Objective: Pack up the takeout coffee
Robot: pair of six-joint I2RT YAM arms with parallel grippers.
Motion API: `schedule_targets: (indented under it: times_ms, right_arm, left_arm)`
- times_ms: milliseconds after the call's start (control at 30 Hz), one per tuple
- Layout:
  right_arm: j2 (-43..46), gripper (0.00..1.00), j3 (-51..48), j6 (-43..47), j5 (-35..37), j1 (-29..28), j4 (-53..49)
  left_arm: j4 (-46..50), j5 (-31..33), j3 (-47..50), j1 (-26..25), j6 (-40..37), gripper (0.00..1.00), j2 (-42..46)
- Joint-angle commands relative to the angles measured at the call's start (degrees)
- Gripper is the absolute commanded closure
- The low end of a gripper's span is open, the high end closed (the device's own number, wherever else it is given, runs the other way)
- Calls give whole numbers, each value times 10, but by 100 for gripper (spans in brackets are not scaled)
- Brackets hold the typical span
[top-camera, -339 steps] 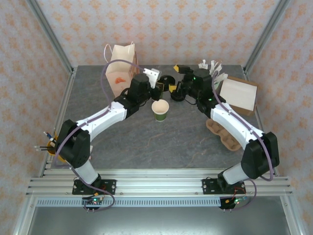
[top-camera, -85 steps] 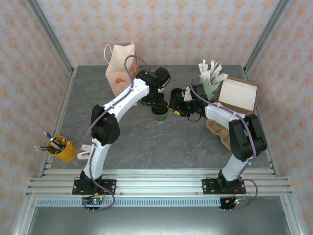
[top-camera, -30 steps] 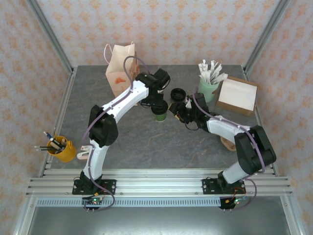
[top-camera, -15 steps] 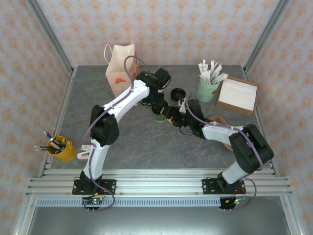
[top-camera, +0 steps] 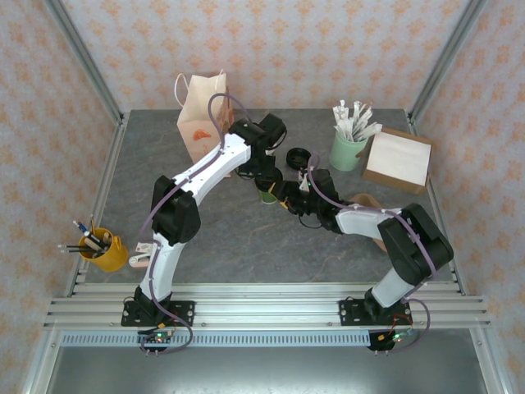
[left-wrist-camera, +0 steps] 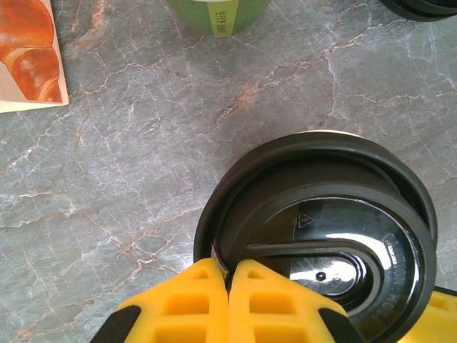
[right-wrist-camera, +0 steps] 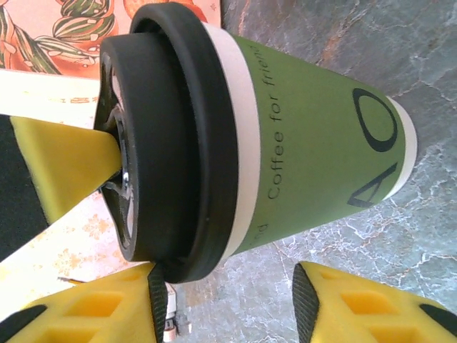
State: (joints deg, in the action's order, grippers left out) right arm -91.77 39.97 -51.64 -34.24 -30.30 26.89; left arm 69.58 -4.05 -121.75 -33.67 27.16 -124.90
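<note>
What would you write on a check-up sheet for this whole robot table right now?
Surface: grey marbled table, no spills seen.
Job's things: cup upright, lid on; spare lid behind it.
Clutter: bag, stick cup, box, pen pot, carrier partly under right arm.
End effectors: left end effector shut, tips on the lid; right end effector open beside the cup.
Cables: purple cable arches over left arm.
Surroundings: patterned walls, metal frame.

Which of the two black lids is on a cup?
The round black plastic lid under the left gripper, capping the green paper cup; the other lid lies loose on the table.
</note>
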Motion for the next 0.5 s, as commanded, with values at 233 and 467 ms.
schedule_targets:
  times_ms: [233,467]
  right_arm:
    - [-59,52,-5,-11,100,2,-249]
    - [-33,51,8,-18,94,2,-272]
  left_arm:
    - [33,-26,58,-7,3,100,-55]
    - [28,-28,78,-10,2,100,-50]
